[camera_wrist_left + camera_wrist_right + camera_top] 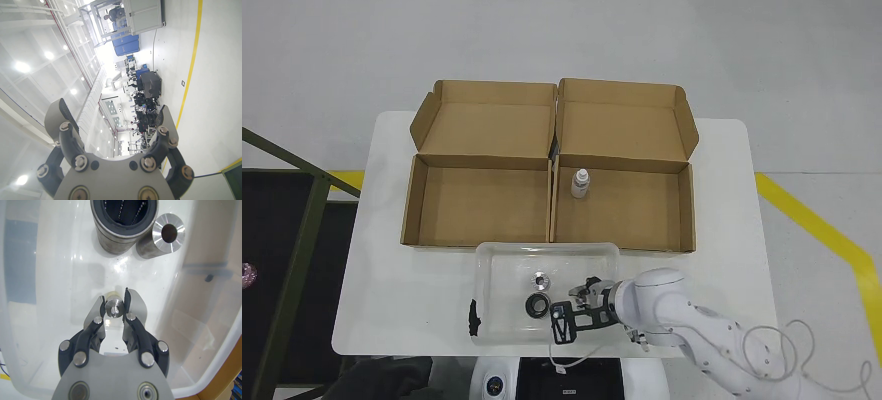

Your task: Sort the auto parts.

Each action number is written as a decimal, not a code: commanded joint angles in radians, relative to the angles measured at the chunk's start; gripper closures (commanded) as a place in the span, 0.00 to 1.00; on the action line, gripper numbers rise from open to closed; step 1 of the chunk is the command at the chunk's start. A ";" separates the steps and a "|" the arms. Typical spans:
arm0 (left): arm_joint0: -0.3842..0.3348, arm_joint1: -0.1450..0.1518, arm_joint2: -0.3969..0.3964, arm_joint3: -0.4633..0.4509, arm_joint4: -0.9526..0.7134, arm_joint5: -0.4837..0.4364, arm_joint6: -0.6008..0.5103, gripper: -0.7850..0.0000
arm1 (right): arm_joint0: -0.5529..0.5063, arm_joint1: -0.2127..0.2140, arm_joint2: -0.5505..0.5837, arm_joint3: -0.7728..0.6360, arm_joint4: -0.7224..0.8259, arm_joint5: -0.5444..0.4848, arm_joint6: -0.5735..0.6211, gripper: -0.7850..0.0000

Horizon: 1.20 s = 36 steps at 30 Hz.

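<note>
Top view straight down on the table point(382, 290), right wrist view close inside the clear bin point(198, 332), also lower centre in top view, left wrist view facing the distant hall point(132, 85).

You have no wording or number here that can be read. The blue cabinet point(125, 45) in the room behind carries a small white mark, too small to make out. Any print on the white bottle point(582, 183) in the cardboard box point(674, 215) is likewise too small to tell.
</note>
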 commanded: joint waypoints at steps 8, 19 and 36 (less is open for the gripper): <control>0.000 0.000 0.000 0.000 0.000 0.000 0.000 0.00 | -0.010 0.010 0.046 -0.048 0.025 -0.015 -0.094 1.00; 0.000 0.000 0.000 0.000 0.000 0.000 0.000 0.00 | -0.079 0.048 0.197 -0.147 -0.065 -0.063 -0.379 1.00; 0.000 0.000 0.000 0.000 0.000 0.000 0.000 0.00 | -0.095 0.057 0.297 -0.099 -0.237 0.054 -0.804 1.00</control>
